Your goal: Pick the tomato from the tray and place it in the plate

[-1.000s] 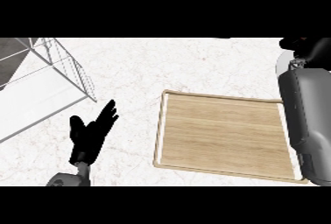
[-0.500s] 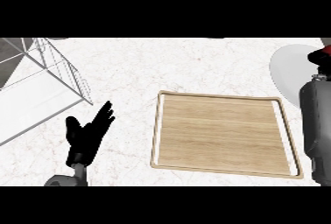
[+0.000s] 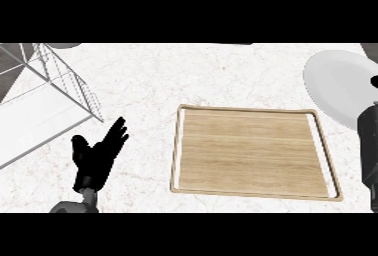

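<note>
The white marble table carried a wooden tray near its middle, a white plate towards its far right corner and a wire rack along its left side. Over the last second the right arm had slid off towards the table's right edge. It had covered that side of the table and the right rim of the tray, and it now uncovered most of the plate and the whole tray. Only a dark sliver of the right hand remained at the right edge, over the right part of the plate and cut off by the frame. Whether it was open or closed, or held anything, could not be told. The tray's wood lay bare, and the tomato showed neither there nor on the visible part of the plate. It was probably hidden with the right hand out of frame, which would mean the pick was done and the placing under way. The left hand rested open near the table's front left corner, fingers straight and pointing up, holding nothing.
</note>
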